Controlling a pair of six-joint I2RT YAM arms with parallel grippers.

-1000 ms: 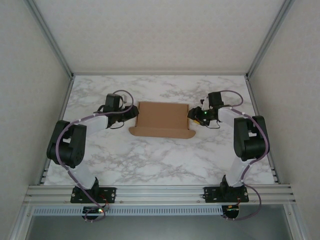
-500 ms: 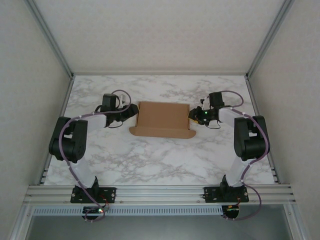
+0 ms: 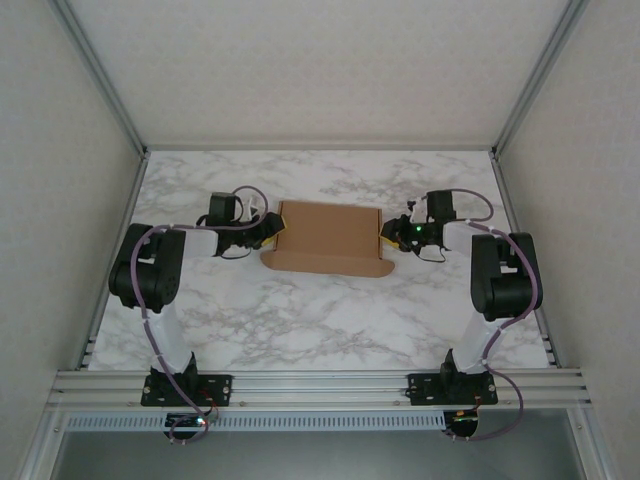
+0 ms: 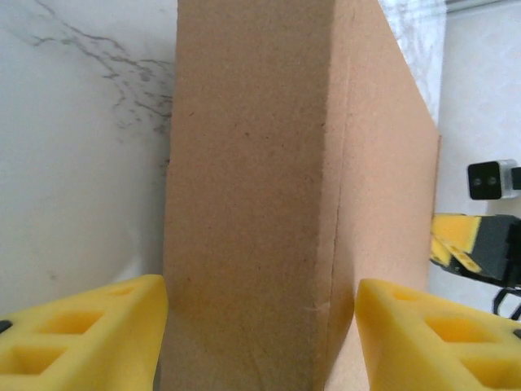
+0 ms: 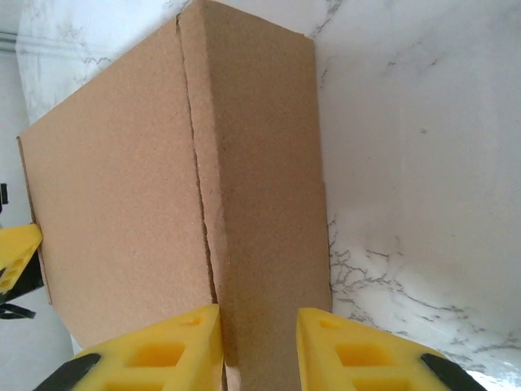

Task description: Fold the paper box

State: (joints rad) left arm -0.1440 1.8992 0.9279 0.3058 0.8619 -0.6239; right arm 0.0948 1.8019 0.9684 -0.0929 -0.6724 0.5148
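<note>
The paper box (image 3: 325, 238) lies flat and closed as a thin brown mailer in the middle of the marble table. My left gripper (image 3: 272, 228) sits at its left end. In the left wrist view this gripper (image 4: 260, 342) is open, its yellow fingers (image 4: 89, 334) straddling the box's end wall (image 4: 244, 204). My right gripper (image 3: 390, 235) sits at the right end. In the right wrist view it (image 5: 259, 350) is narrowly open in front of the box's end wall (image 5: 269, 187), one finger (image 5: 163, 350) by the crease to the top panel. Nothing is pinched.
The marble table (image 3: 300, 320) stretches in front of the box and behind it. Metal frame posts and white walls enclose it on three sides. My right gripper's yellow tip (image 4: 456, 240) shows beyond the box in the left wrist view.
The left arm has folded up, bringing its gripper against the box's left end with the jaws spread wider. The right gripper's jaws have narrowed at the right end.
</note>
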